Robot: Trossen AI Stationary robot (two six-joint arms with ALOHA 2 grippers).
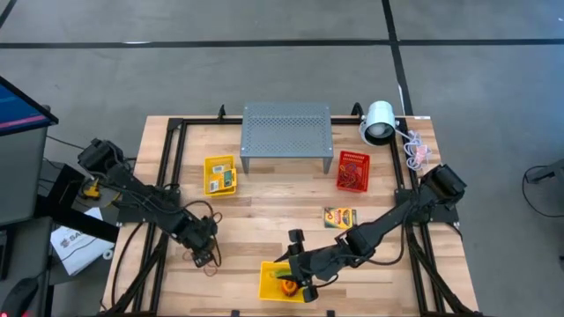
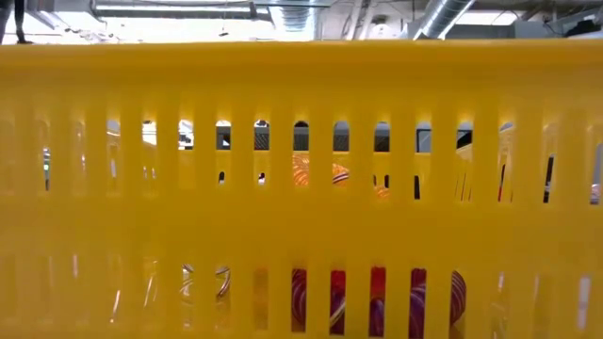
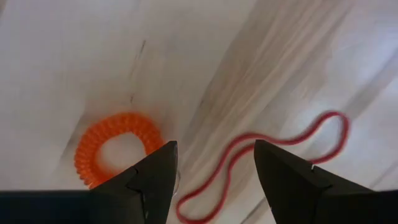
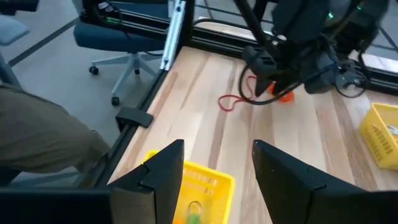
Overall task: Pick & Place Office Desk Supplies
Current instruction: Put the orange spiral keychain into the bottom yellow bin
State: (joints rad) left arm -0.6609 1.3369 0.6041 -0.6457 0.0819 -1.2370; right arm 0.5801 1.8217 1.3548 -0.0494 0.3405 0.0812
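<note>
Hovering low over the wooden table [image 1: 264,211] near its front-left part, the left gripper [image 3: 214,180] has its fingers apart with nothing between them, and right below it lie a coiled orange band [image 3: 115,149] and a thin red rubber band [image 3: 267,152] stretched into a long, wavy loop. Both look feather-light and floppy; I'd guess the red one will lie flat against the wood and slip away unless the fingertips come straight down across a single strand, perhaps where the loop narrows near the fingers. The orange coil stands a bit higher, so pinching one side of its ring seems easier. Over at the front edge, the right gripper [image 4: 214,180] hangs above a yellow basket [image 1: 269,283], its fingers parted and empty as far as I can see, with something green and orange already inside the basket. Farther back sit another yellow basket [image 1: 220,174], a red basket [image 1: 352,171] and a crayon box [image 1: 340,217], the last right beside the right arm.
</note>
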